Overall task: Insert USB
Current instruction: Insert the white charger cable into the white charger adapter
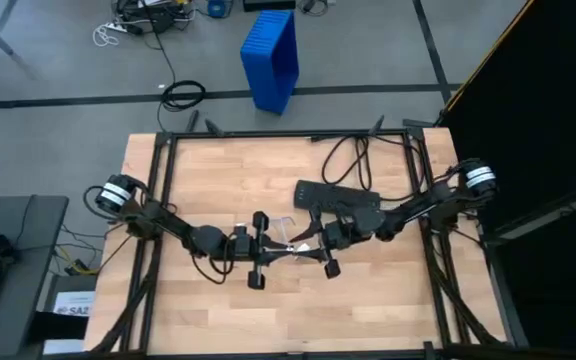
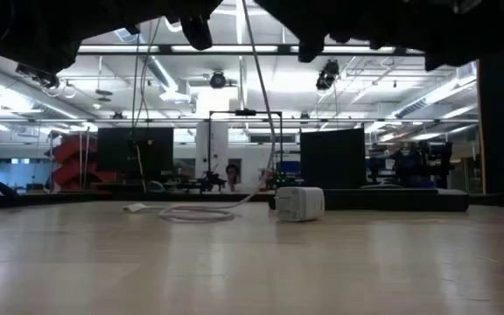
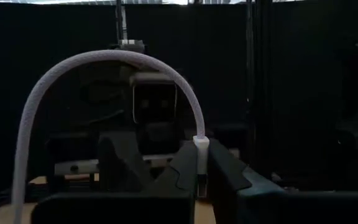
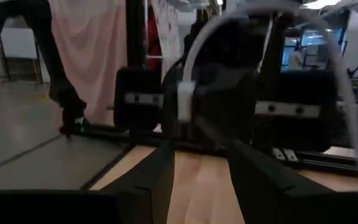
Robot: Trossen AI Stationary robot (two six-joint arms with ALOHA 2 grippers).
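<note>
Up close, the left wrist view shows the USB arching as a white loop whose plug end sits clamped between the left gripper's dark fingers. From the right wrist view, the right gripper has its fingers spread apart with bare worktop between them, so it grasps nothing; a white plug hangs just beyond them, against the other arm. Seen from above, both grippers meet over the middle of the worktop, facing each other, with the thin cable strung between them. Farther toward the far edge, just behind the right gripper, lies a black power strip, its thick cord looping to the far right corner. At table height, a slack coil of the cable rests on the wood beside a small white charger block, and a strand rises from there to the arms overhead. Beyond the far edge, a blue bin stands on the floor.
</note>
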